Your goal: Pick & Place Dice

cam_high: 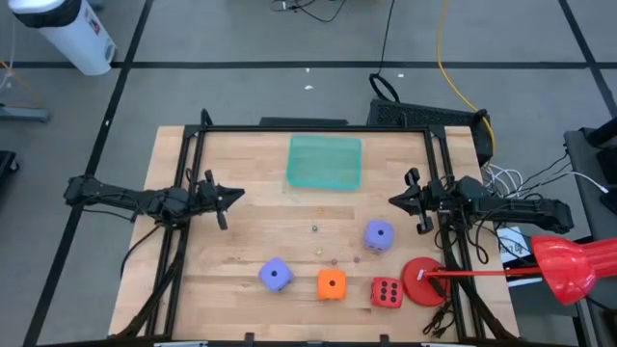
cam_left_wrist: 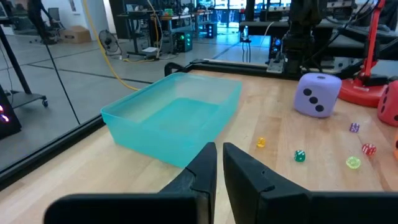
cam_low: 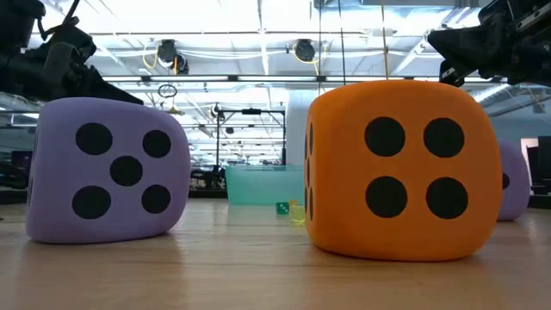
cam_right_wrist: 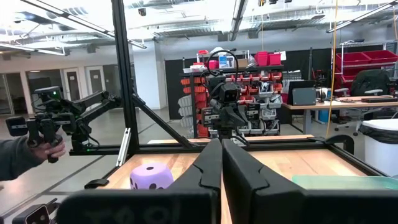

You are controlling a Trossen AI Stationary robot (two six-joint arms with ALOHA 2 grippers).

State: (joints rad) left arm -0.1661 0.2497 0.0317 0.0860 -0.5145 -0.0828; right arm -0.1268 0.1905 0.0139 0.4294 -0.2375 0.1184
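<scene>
Dice scattered over the near half of the worktop (cam_high: 241, 231): lavender die (cam_high: 276, 275) beside orange die (cam_high: 331, 283), red die (cam_high: 387, 292) next along, just beside the red round disc (cam_high: 421, 281); second lavender die (cam_high: 378, 235) farther back, nearer the right arm. Tiny coloured dice (cam_left_wrist: 299, 155) loose mid-worktop. Teal bin (cam_high: 325, 161) at the far edge, well apart from all four. Left end effector (cam_high: 231, 196) hanging at the left side, fingers together, holding nothing. Right end effector (cam_high: 397, 200) hanging at the right side, fingers likewise pressed together, empty.
</scene>
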